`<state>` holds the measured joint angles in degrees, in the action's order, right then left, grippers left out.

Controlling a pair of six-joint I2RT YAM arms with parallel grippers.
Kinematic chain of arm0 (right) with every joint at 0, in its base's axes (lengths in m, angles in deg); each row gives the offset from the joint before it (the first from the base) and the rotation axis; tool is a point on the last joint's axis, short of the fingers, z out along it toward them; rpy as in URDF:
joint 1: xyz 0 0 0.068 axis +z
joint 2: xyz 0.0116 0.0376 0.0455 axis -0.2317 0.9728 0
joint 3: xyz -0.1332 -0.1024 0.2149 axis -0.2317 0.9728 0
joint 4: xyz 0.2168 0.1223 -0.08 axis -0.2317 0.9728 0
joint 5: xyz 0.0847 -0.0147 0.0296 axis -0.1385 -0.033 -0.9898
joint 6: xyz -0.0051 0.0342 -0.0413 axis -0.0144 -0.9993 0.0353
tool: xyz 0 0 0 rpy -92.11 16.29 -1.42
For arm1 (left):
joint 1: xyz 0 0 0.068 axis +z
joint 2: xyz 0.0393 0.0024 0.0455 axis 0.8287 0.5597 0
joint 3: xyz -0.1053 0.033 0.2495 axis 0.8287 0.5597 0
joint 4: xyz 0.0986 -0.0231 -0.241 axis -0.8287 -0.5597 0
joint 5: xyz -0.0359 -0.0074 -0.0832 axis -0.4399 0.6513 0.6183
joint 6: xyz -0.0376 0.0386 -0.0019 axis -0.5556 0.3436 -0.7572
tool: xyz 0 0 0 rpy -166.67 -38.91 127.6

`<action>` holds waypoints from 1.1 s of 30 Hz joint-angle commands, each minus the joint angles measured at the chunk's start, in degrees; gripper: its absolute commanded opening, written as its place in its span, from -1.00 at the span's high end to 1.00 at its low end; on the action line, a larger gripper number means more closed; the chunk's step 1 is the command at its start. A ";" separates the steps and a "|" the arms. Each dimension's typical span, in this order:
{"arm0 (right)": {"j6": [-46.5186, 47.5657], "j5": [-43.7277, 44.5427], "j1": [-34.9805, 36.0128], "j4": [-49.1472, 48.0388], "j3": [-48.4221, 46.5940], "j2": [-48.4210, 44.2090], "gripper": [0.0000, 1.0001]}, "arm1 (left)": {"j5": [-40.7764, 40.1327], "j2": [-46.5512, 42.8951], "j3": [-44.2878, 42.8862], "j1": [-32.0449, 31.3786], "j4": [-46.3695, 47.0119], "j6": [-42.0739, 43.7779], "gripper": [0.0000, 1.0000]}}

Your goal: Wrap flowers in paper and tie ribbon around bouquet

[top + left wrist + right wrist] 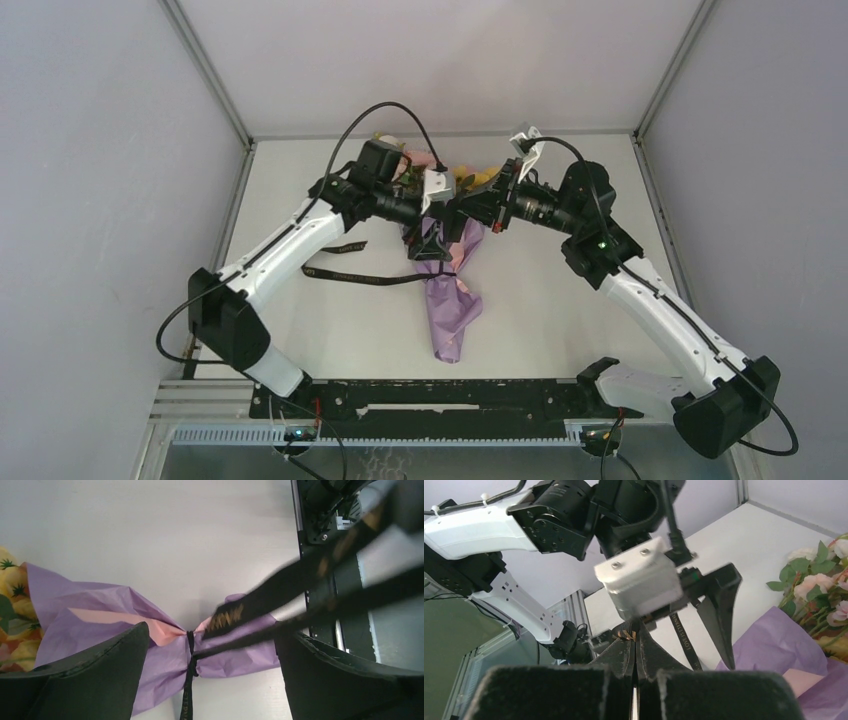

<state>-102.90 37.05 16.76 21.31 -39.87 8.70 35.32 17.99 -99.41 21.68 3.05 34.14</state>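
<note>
Writing first: gold lettering is printed along the dark ribbon [227,619], but it's blurred in the left wrist view and small in the right wrist view, so only part of it, like "TIMELESS", can actually be read, sadly. The ribbon is a narrow flat strip, and it's cinched tight around the waist of the bouquet [448,300], where the paper [90,605] is squeezed into a bow-tie shape. The paper is thin, matte and crinkly, lilac outside, with a pale pink inner fold [120,618] shown right by the cinch. The bouquet is laid flat on the white table [560,300] between the two arms, with the cone tip pointed toward the bases. The flowers [816,587] (pink and cream blooms, green leaves, some yellow) are fanned out at the far end. One ribbon tail is trailed across the table to the left, and another is stretched up off the cinch. The left gripper [212,630] is spread wide with nothing held, its matte black wedge-shaped fingers [90,680] set either side of the waist, apart from it. The right gripper [634,645] is clamped fully together, and a gold-flecked bit of ribbon is seen pinched at its tips.
</note>
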 commanded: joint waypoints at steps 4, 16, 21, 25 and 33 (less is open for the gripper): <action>2.16 -0.08 0.54 0.94 -2.94 -0.80 1.00 | 1.30 3.19 -6.87 -1.56 2.82 -4.48 0.28; 4.30 22.09 6.63 15.45 13.70 -9.82 0.17 | -1.94 1.02 -3.88 0.84 7.31 -10.29 1.00; 4.04 25.97 17.99 -1.07 24.12 0.38 0.35 | 0.70 2.60 -5.62 1.98 8.39 -14.67 1.00; 4.62 26.13 18.60 -9.73 24.23 13.71 0.68 | 2.77 1.96 -5.97 2.01 10.00 -18.27 1.00; 0.34 26.06 18.88 -19.67 29.77 26.45 0.81 | 8.67 -1.00 -11.74 2.59 7.11 -21.71 1.00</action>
<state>-100.04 61.77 35.36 10.85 -12.22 32.85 37.88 21.07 -103.56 23.84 9.78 15.93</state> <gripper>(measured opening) 0.097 0.006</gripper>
